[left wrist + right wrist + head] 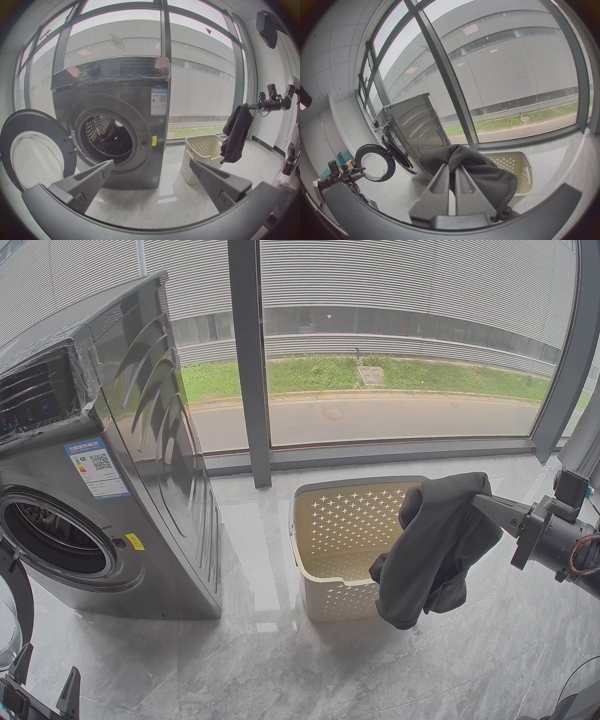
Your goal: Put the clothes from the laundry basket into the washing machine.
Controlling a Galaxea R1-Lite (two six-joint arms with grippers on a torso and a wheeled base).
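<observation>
Your left gripper [150,165] sits low in front of the machine, jaws spread wide and holding nothing; keep it out of the loading path. Your right gripper [452,171] is pinched tight on a fold of the dark grey cloth garment [437,546]. The garment dangles in the air at the right side of the cream perforated plastic laundry basket [350,521]; whether its hem touches the rim cannot be told. Raise it until the hem is free, then carry it left toward the grey metal front-loading washing machine [156,490]. Its round glass-paned door [34,147] stands swung open and the drum mouth [107,137] is unobstructed. Judgement: release only with the bulk well inside the drum, or the tail may drape over the sill.
</observation>
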